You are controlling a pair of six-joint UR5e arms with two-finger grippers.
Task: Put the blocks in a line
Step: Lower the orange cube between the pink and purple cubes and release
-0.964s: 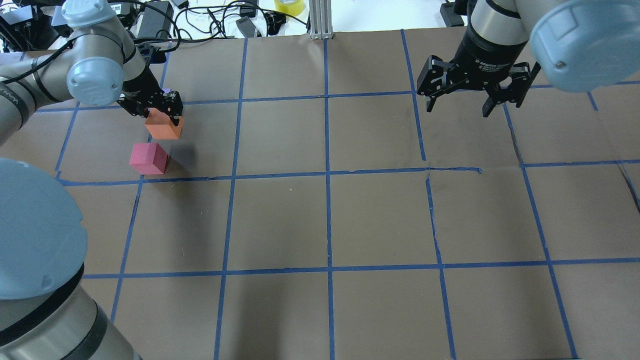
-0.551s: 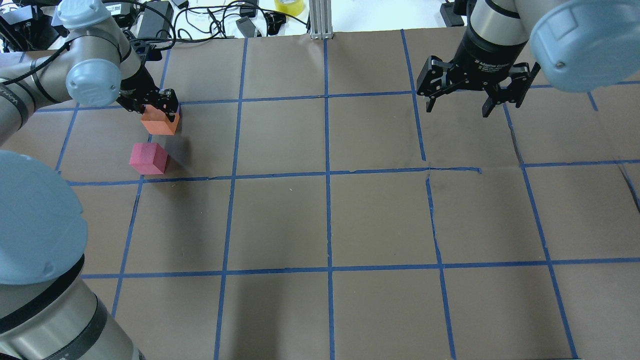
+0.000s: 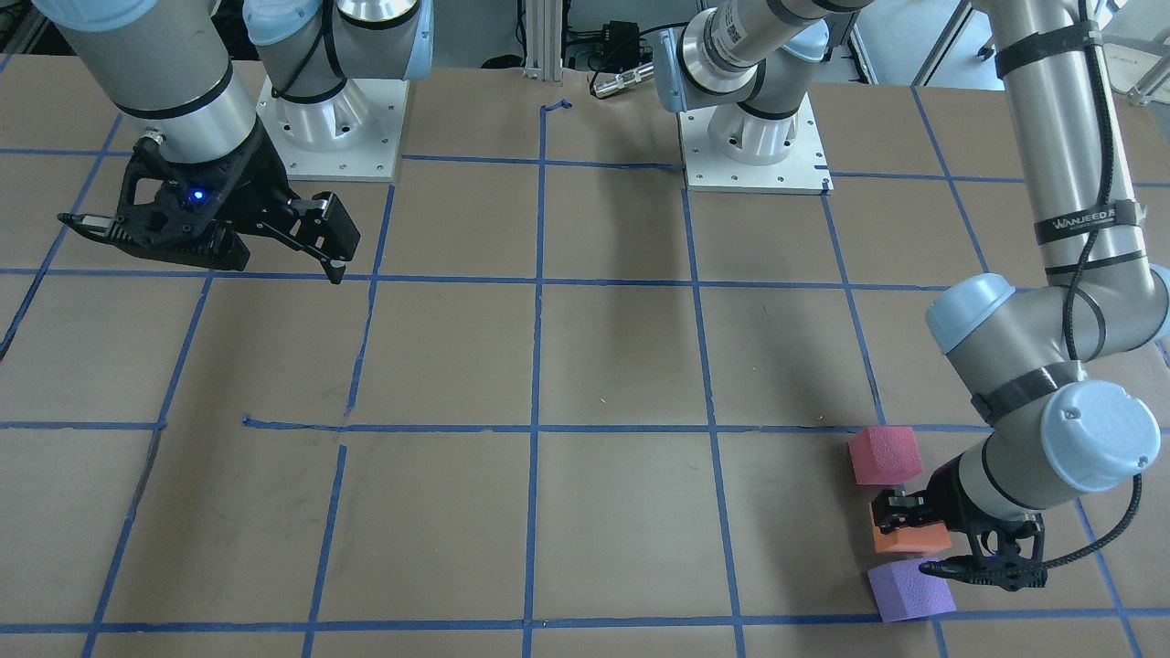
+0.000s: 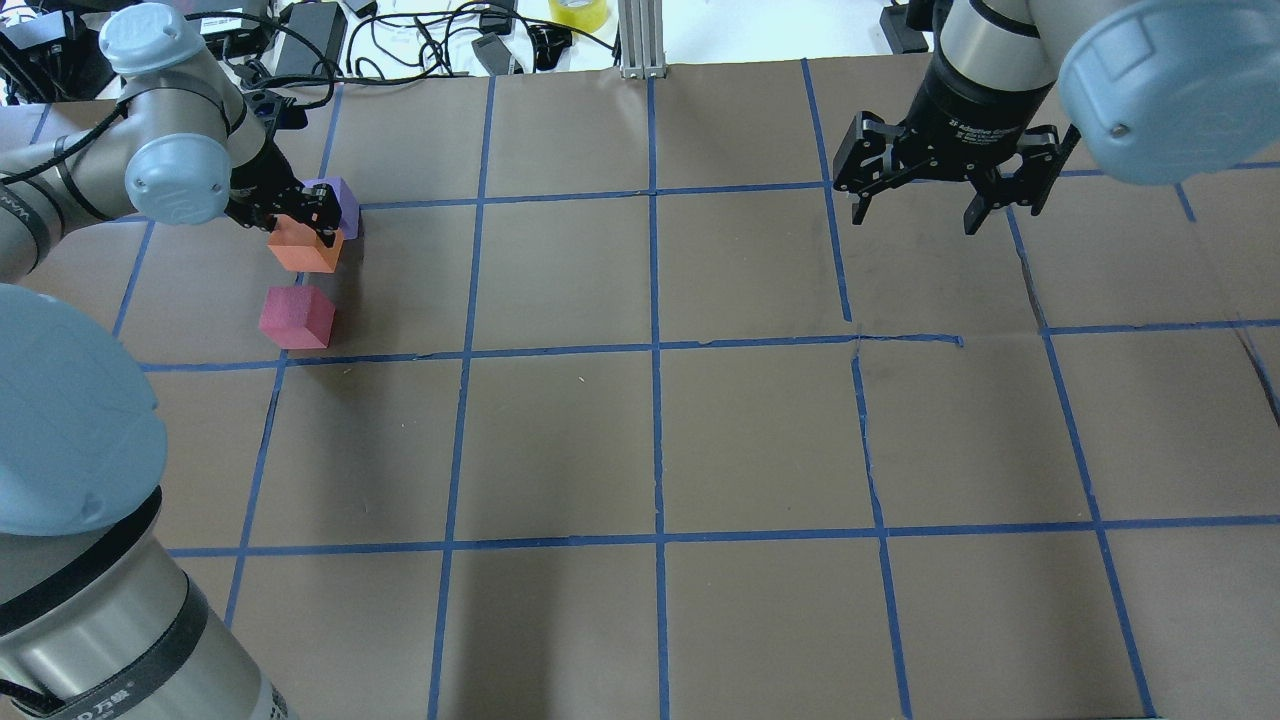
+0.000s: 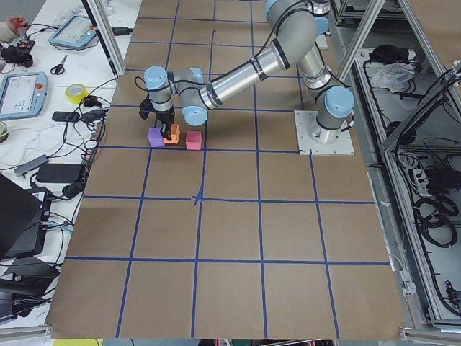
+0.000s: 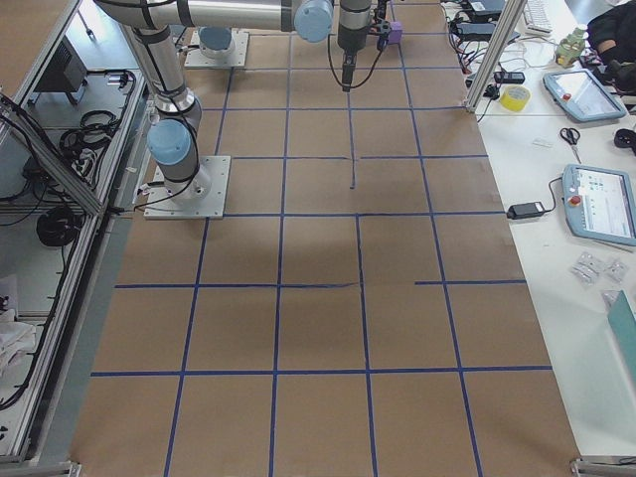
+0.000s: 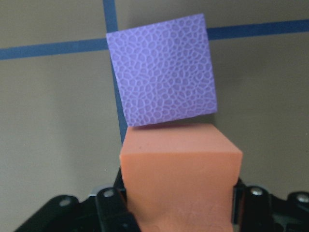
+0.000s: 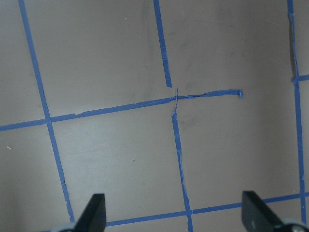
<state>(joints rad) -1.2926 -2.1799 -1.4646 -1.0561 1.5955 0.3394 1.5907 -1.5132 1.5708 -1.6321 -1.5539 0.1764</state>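
Note:
My left gripper (image 4: pixel 300 222) is shut on the orange block (image 4: pixel 303 250) at the far left of the table. The purple block (image 4: pixel 338 200) sits just beyond it, and in the left wrist view the orange block (image 7: pixel 179 174) meets the near edge of the purple one (image 7: pixel 163 70). The pinkish-red block (image 4: pixel 296 317) lies a short gap nearer to me. In the front view the three run pinkish-red (image 3: pixel 884 454), orange (image 3: pixel 909 541), purple (image 3: pixel 909 589). My right gripper (image 4: pixel 918 212) is open and empty above the far right of the table.
Brown paper with a blue tape grid (image 4: pixel 655 350) covers the table. Cables, power bricks and a yellow tape roll (image 4: pixel 578 12) lie past the far edge beside an aluminium post (image 4: pixel 640 40). The arm bases (image 3: pixel 751 146) stand at the robot's side.
My left gripper has carried the orange block left and slightly lower, up against the purple block, which now shows. The pinkish-red block and the right arm have not moved.

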